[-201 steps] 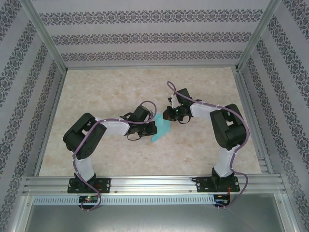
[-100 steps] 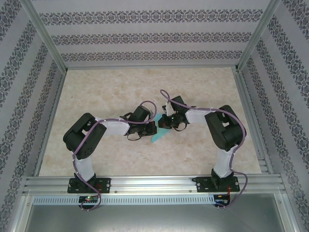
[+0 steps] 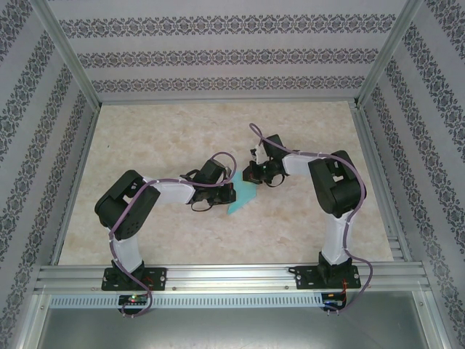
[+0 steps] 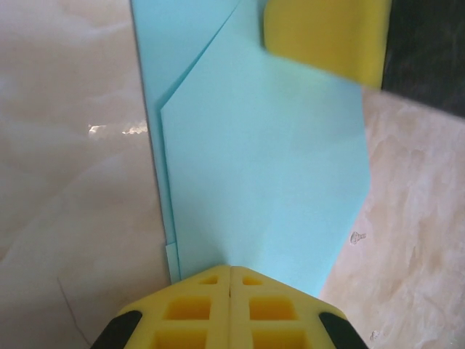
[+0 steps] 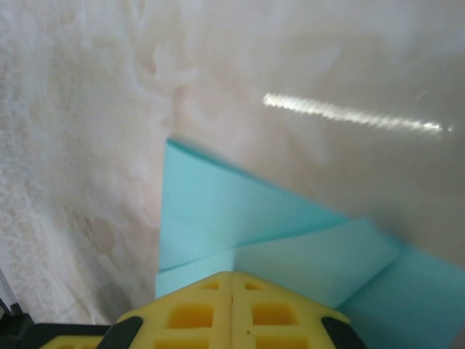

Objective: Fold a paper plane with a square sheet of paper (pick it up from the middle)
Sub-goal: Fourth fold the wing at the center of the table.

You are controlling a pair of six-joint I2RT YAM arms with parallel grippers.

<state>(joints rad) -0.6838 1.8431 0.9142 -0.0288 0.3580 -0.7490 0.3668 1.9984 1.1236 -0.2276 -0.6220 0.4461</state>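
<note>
Mid-fold by the look of it, well short of a finished dart. Lying flat on the pale marbled tabletop (image 3: 167, 145), between the two wrists: a thin turquoise paper sheet (image 3: 242, 198), already doubled into a layered, angled shape with diagonal creases and one flap over another. Pinned at its near end by the left gripper (image 4: 230, 280), yellow fingers closed tight together with the tip on the paper's edge; impossible to say whether a layer is pinched between them or merely pressed to the table. Same again at the opposite end with the right gripper (image 5: 232, 280): closed, fingertips together, planted on the stacked folds, one yellow finger pad (image 4: 327, 33) showing across the sheet from the left wrist. Probably flattening or sharpening a crease right now, one end anchored while the other bears down. Next, most likely, opening one pair of fingers to catch a free flap edge and bringing it over to the centre line. Calls for a light touch on such thin paper, a firm anchor so nothing skids on the smooth top, and careful lining-up of edges before pressing. As for writing: nothing legible anywhere. No brand or label on the paper or fingers, only ornamental bands on the patterned walls (image 3: 232, 58), plus a tiny dark mark (image 4: 356, 236) on the table beside the sheet, too small to read.
</note>
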